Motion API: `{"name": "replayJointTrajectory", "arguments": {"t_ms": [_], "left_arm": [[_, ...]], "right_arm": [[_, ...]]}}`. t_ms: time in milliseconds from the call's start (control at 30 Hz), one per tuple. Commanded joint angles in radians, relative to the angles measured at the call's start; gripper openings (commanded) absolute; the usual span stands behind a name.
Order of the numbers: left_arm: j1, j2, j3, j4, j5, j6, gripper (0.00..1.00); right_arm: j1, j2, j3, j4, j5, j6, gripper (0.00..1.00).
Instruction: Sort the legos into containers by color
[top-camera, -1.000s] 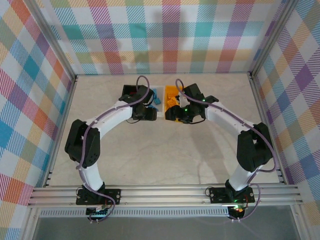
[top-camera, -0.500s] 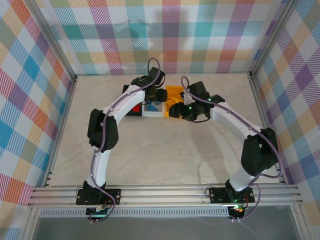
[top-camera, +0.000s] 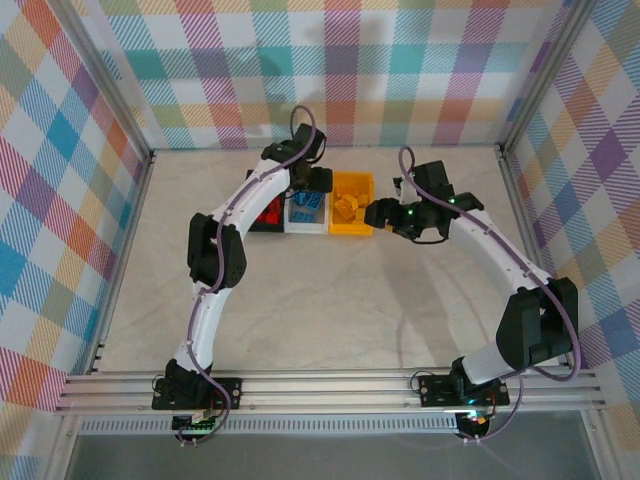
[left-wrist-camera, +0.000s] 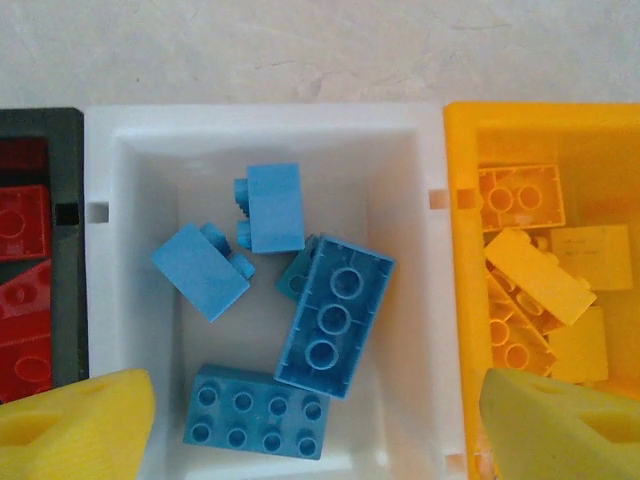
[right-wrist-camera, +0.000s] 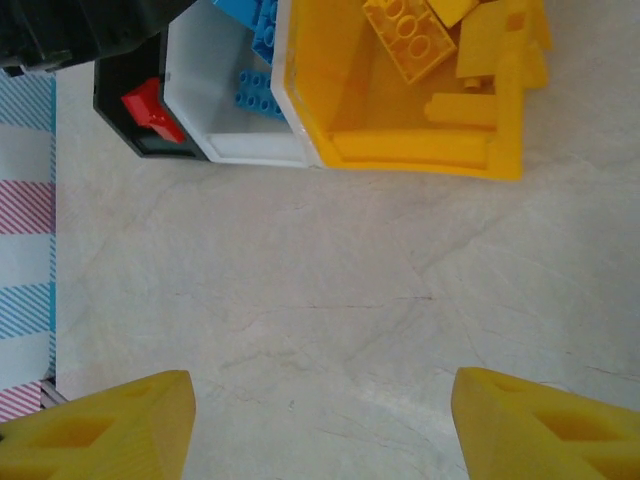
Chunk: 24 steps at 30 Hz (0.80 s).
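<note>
You are viewing the left gripper (left-wrist-camera: 315, 400) as it is hovering directly above the white bin (left-wrist-camera: 265, 125). Its yellow fingers (left-wrist-camera: 80, 425) are standing wide apart and are gripping nothing. One tip is showing over the wall between the black bin (left-wrist-camera: 68, 150) and the white bin. The other is showing over the near wall of the yellow-orange bin (left-wrist-camera: 455, 200).

The blue bricks (left-wrist-camera: 210, 270) are lying in the white bin, between and just ahead of the fingers. The long blue brick (left-wrist-camera: 335, 315) is tilting against the others. Its long axis is running roughly away from the fingers, leaning slightly to one side. The red bricks (left-wrist-camera: 20, 225) are sitting in the black bin and the yellow bricks (left-wrist-camera: 520, 195) in the yellow-orange bin.

The right gripper (right-wrist-camera: 320, 400) is hanging over bare table (right-wrist-camera: 330, 300), only partly open and empty. The three bins are lying ahead of its fingers, and the yellow-orange bin is the nearest to it.

In the top view you are seeing the left gripper (top-camera: 312, 182) over the row of bins. The right gripper (top-camera: 378, 212) is sitting just beside the yellow-orange end.

No loose brick is showing on the table in any view. You are therefore probably looking at a finished sort. If a further brick needs handling, the left arm is the nearer one.
</note>
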Motion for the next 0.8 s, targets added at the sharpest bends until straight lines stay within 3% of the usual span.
{"name": "replayJointTrajectory", "arguments": {"t_ms": [0,233,333,400,500,633,767], "left_arm": [[0.002,-0.074,0.001,-0.038,0.000,0.015,0.85],[0.043,-0.297,-0.135,-0.012,0.031,0.016,0.89],[0.110,-0.460,-0.330,0.049,0.099,-0.012,0.92],[0.169,-0.598,-0.509,0.118,0.130,-0.050,1.00],[0.264,-0.763,-0.733,0.170,0.139,-0.100,1.00],[0.339,-0.901,-0.979,0.207,0.042,-0.131,1.00],[0.350,-1.035,-1.254,0.444,-0.053,-0.060,1.00]], "right_arm": [[-0.024,-0.026,0.017,-0.014,-0.004,-0.027,0.70],[-0.135,-0.084,0.016,0.135,0.013,-0.062,0.70],[-0.159,-0.128,-0.050,0.248,0.082,-0.174,0.70],[-0.165,-0.162,-0.128,0.317,0.171,-0.270,0.68],[-0.233,-0.209,-0.231,0.413,0.215,-0.327,0.68],[-0.327,-0.240,-0.392,0.584,0.188,-0.372,0.67],[-0.356,-0.193,-0.512,0.725,0.174,-0.421,0.65]]}}
